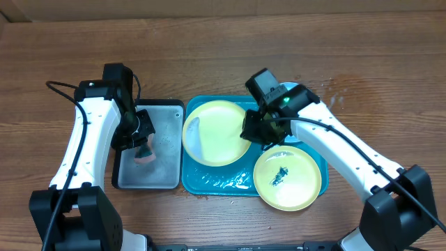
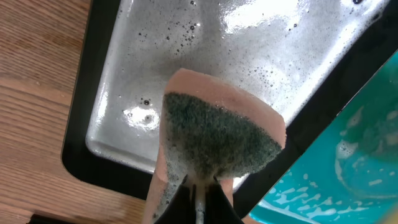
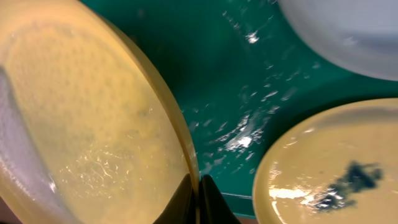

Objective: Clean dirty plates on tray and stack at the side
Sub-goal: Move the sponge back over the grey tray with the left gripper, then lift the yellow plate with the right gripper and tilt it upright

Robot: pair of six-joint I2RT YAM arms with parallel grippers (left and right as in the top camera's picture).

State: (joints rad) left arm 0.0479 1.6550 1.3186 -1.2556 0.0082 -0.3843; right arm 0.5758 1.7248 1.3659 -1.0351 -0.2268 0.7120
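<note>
My right gripper (image 1: 259,132) is closed narrow on the right rim of the soapy yellow plate (image 1: 214,132), which takes up the left half of the teal tray (image 1: 216,183). I can't tell if it's lifted or lying flat. There's a grey patch along that plate's left side, and I can't make out what it is. The dirty yellow plate (image 1: 288,178), with a dark smear (image 1: 279,176) at its middle, sits in the tray's lower right corner, near my fingers but apart from them. A pale plate (image 3: 348,31) is at the tray's upper right, mostly hidden under my right arm and cut off in the wrist view. My left gripper (image 1: 143,143) is clamped on a pink sponge (image 2: 217,130), scouring face toward the camera, over the wash pan (image 1: 164,171) just left of the tray. The pan floor is sudsy. My own fingers are barely in frame. Everything sits on the wooden desk (image 1: 209,56).
</note>
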